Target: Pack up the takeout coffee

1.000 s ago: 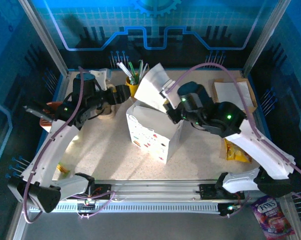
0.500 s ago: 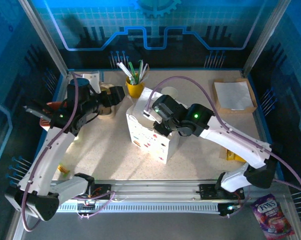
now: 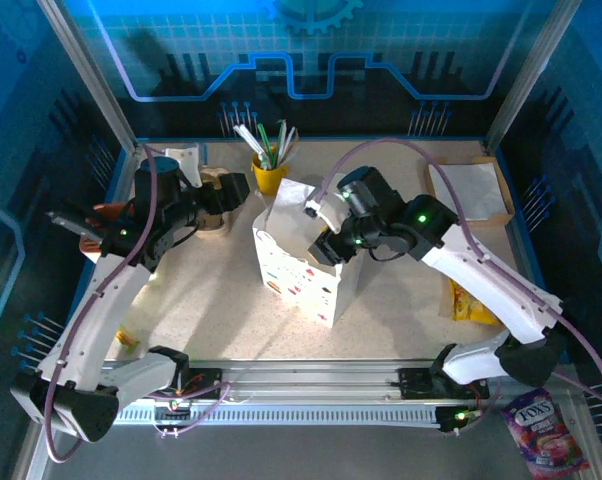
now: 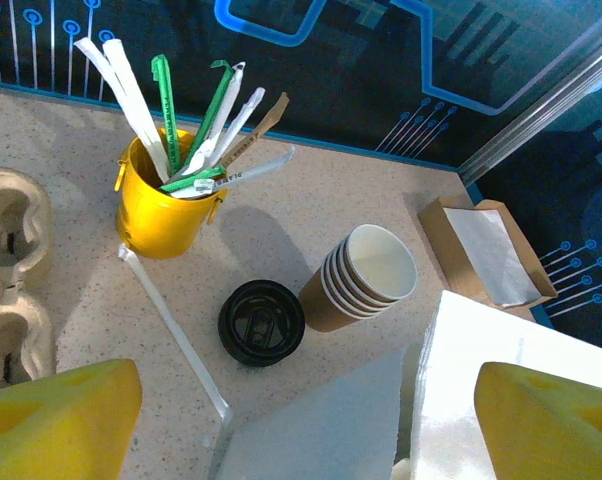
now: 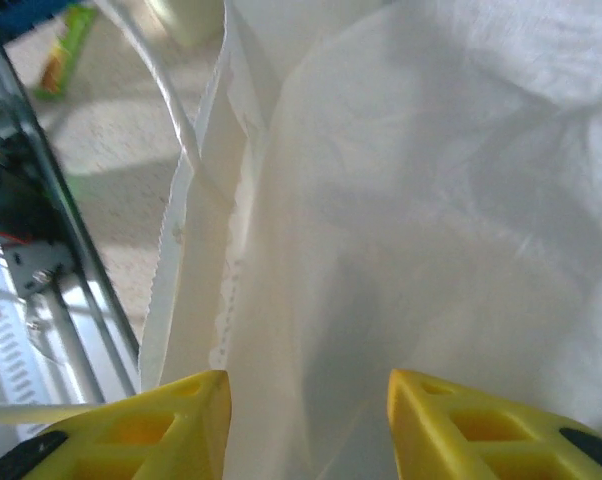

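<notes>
Here we show both arms at the tall white paper bag printed with small coloured marks, which stands upright on the speckled beige table. The right gripper is at the bag's open top; its yellow fingers stand part-way apart, with the bag's white wall directly ahead of them and across the gap; we see nothing pinched, and we cannot tell whether paper touches either pad.

The left gripper hovers beside the bag, spread wide and empty; one of its yellow fingers is over bare table, the other over the bag's white edge. Ahead of this gripper, roughly on its midline, lies a round black plastic lid, flat on the table and outside the bag. Just beside it, toward the bag-side finger, stands an upright stack of lidless brown-and-cream paper cups. Further ahead, toward the other finger, stands a yellow cup of wrapped utensils; beyond that finger's outer side lies a moulded pulp cup carrier. Well ahead on the bag side sits a brown cardboard tray of white napkins.
</notes>
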You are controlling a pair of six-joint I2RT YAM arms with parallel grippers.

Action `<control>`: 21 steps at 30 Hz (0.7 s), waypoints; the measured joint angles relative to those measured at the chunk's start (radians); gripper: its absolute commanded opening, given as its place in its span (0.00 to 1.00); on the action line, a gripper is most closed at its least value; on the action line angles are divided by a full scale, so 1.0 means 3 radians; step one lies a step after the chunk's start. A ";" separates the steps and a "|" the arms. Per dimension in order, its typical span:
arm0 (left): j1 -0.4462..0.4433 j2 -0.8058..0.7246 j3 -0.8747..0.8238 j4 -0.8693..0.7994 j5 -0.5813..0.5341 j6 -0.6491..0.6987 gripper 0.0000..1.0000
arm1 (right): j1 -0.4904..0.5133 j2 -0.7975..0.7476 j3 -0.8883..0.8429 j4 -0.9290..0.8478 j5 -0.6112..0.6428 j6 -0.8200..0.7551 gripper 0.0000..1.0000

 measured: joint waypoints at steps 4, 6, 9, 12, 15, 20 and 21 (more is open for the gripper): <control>0.0011 0.0000 -0.0005 0.0041 0.0028 0.0000 0.87 | -0.0033 0.0127 0.0032 0.0008 -0.0128 0.0004 0.26; 0.0013 0.0000 -0.0015 0.0062 0.0043 0.0000 0.87 | -0.0031 0.0253 0.0065 -0.0006 -0.0100 -0.0005 0.21; 0.0013 0.0000 -0.0031 0.0067 0.0066 0.0000 0.87 | -0.0011 0.0413 0.0083 -0.0047 0.0017 -0.0029 0.18; 0.0014 0.0000 -0.0039 0.0069 0.0069 0.0000 0.87 | 0.0056 0.0534 0.0085 -0.0109 0.0150 -0.0067 0.18; 0.0015 0.0000 -0.0043 0.0069 0.0070 0.0000 0.87 | 0.0148 0.0657 0.0085 -0.0123 0.0253 -0.0125 0.19; 0.0015 0.0000 -0.0045 0.0070 0.0083 0.0000 0.87 | 0.0216 0.0760 0.0085 -0.0168 0.0319 -0.0206 0.22; 0.0015 0.0000 -0.0045 0.0070 0.0092 0.0000 0.87 | 0.0215 0.0755 0.0085 -0.0169 0.0320 -0.0224 0.23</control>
